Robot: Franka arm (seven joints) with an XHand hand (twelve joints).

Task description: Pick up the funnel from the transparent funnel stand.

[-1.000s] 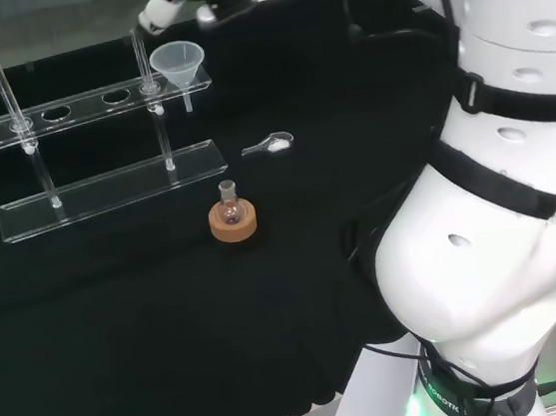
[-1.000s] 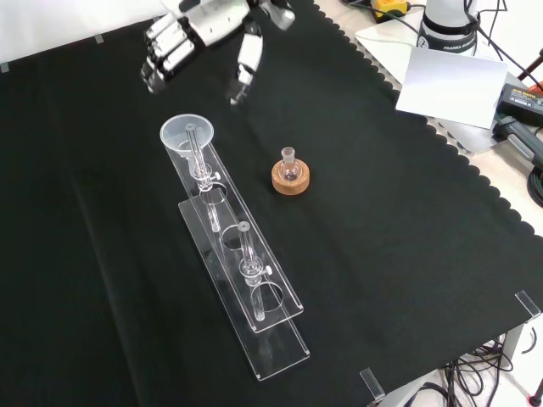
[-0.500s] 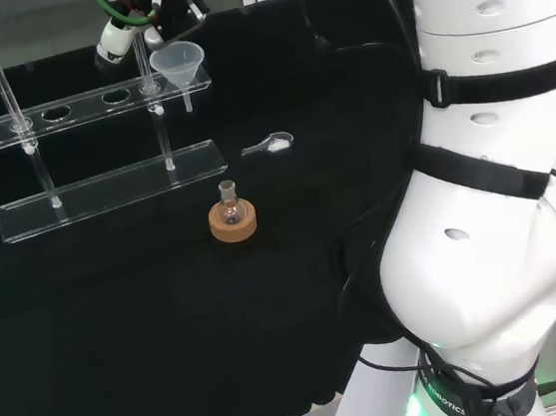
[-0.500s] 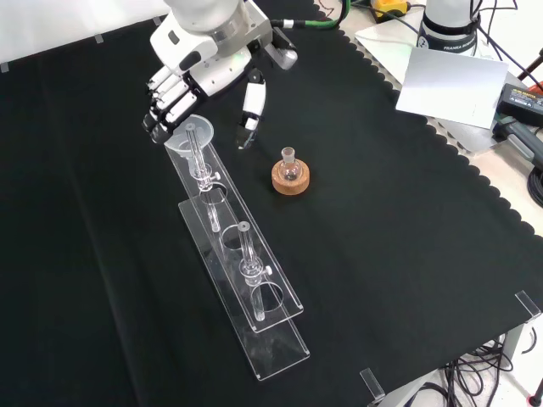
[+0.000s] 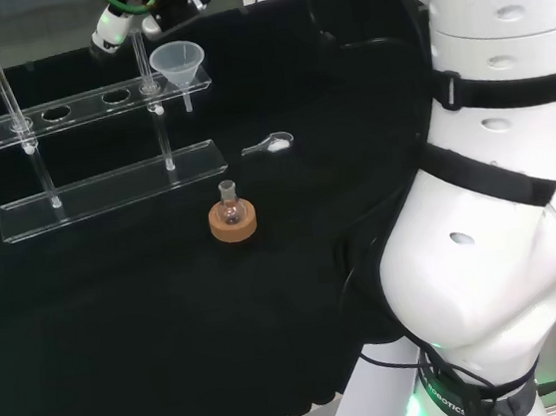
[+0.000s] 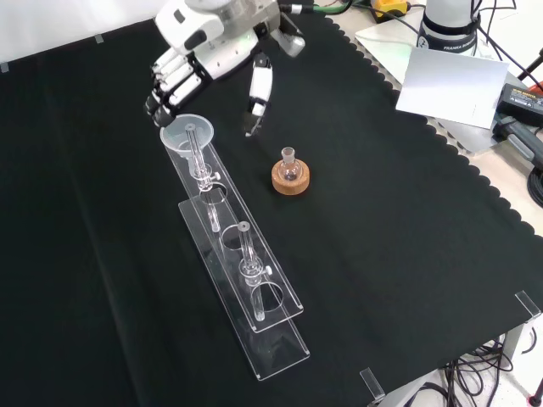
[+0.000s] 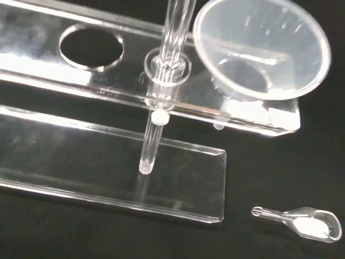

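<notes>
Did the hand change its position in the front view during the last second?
Yes. The hand has come down the front view toward the funnel, and its fingertips now hang just above the funnel's rim, on the stand.

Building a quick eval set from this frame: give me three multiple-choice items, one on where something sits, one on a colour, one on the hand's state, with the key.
1. Where does the funnel sit?
A. In the end hole of the clear stand's upper shelf
B. On the cork ring
C. Flat on the cloth beside the spoon

2. What colour is the ring under the small flask?
A. Red
B. Cork brown
C. Blue

3. What is the hand doing?
A. Curled round the funnel
B. Open, hanging just above the funnel
C. Pinching the small flask

Key: 1 A, since the wrist view shows the funnel bowl seated at the shelf's end; 2 B, since the head view shows a tan cork ring; 3 B, since the front view shows the fingers relaxed over the rim and holding nothing.
</notes>
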